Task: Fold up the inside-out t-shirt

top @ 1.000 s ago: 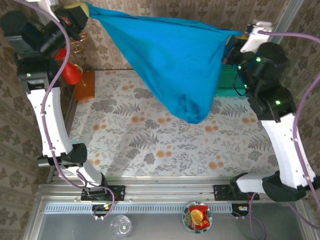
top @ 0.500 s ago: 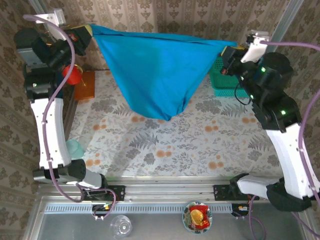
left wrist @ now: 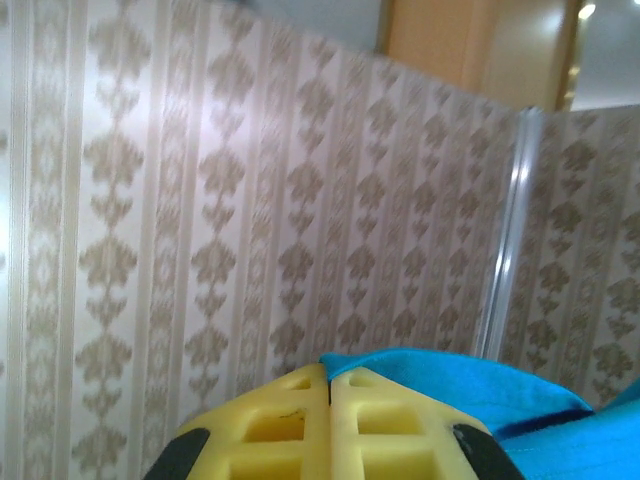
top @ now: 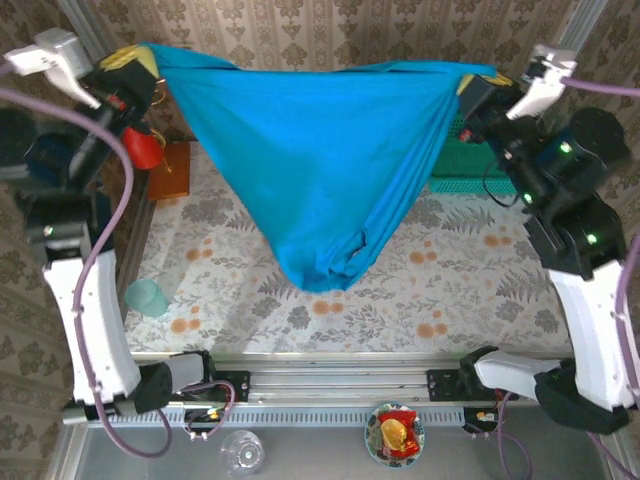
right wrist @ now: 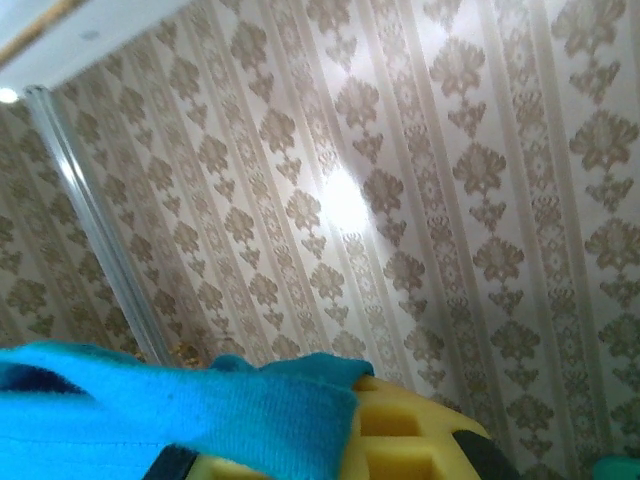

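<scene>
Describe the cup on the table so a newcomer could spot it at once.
Follow the floral tablecloth to its left edge, beside the left arm's white link. The cup stands there, pale mint green; the clear glass sits off the cloth, on the grey front shelf.

T-shirt (top: 310, 170): soft matt blue cloth. Tabletop (top: 450, 290): matt floral print. Basket (top: 480, 165): teal plastic mesh. Left gripper (left wrist: 328, 392): matt yellow moulded plastic. Near-edge rail (top: 340, 385): brushed metal.
</scene>
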Available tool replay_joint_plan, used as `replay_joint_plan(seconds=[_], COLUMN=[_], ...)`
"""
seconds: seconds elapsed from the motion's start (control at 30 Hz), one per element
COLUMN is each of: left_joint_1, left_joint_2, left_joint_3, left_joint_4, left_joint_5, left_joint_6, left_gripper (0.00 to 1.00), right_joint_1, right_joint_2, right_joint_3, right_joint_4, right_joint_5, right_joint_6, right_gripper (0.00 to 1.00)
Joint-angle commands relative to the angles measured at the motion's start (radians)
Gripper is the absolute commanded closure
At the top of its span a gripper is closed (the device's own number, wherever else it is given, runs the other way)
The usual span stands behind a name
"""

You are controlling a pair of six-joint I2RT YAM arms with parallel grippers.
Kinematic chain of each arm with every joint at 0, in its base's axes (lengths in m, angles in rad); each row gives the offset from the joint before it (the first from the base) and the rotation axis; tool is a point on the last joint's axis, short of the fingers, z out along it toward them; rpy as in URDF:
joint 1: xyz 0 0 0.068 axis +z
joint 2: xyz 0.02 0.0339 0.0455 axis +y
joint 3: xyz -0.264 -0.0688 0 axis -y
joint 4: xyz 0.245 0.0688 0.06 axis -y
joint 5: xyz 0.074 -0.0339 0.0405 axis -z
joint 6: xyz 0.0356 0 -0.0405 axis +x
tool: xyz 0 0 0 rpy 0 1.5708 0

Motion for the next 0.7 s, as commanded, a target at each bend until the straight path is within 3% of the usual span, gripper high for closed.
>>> replay_joint_plan(seconds=[0.0,0.2,0.4,0.53,0.67], left_joint_1=[-0.002,-0.025,-0.043,-0.051,-0.054], left_joint_2=[0.122,0.289,0.422,0.385,0.254], left_joint_3=[-0.076,0.070,0.328,0.276,0.033], left_joint_4=[0.016,0.022,-0.054,-0.074,-0.047], left_joint_5=[0.003,0.050,0.093,0.118,0.122], left_joint_6=[-0.024,-0.023,-0.036,-0.004,0.028], left_gripper=[1.00,1.00,1.00,1.00,1.00], right_joint_1=[-0.016,-0.098,-0.130,-0.131,-0.130], right_joint_2=[0.100,0.320,0.540,0.610,0.556], right_joint_3=[0.015,0.169,0.549,0.686,0.559], right_joint_4=[-0.014,0.022,-0.058,-0.120,-0.159], right_joint_5=[0.060,-0.009,-0.055,-0.076,-0.104], right_joint_6=[0.051,0.130,0.153,0.163,0.170], right_gripper=[1.00,1.00,1.00,1.00,1.00])
